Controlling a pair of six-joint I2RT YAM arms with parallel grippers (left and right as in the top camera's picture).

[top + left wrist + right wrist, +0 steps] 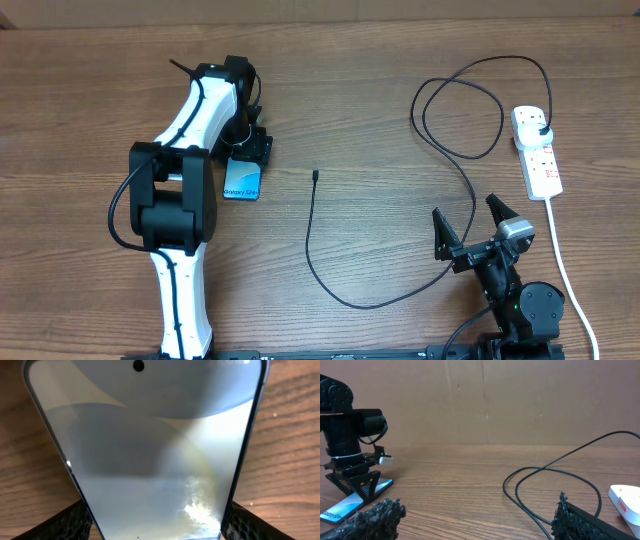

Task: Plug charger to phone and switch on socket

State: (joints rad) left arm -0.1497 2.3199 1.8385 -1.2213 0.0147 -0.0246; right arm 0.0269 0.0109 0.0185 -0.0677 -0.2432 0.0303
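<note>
Progress is slight: the left gripper [246, 155] is closing on the phone [241, 181] at left, the charger [309, 232] tip lies unconnected just right of it, the socket [537, 152] awaits switching far right, and the right gripper [465, 208] gapes empty.

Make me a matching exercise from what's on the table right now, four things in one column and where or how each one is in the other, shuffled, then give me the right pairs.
Column one:
1. phone
2. cable tip
3. power strip
4. right pincer

Column two:
A. open, holding nothing
B. lying free, nothing gripping it
C. about to be gripped at one end by the left pincer
D. white, with a black plug in it

Pairs: 1-C, 2-B, 3-D, 4-A.
</note>
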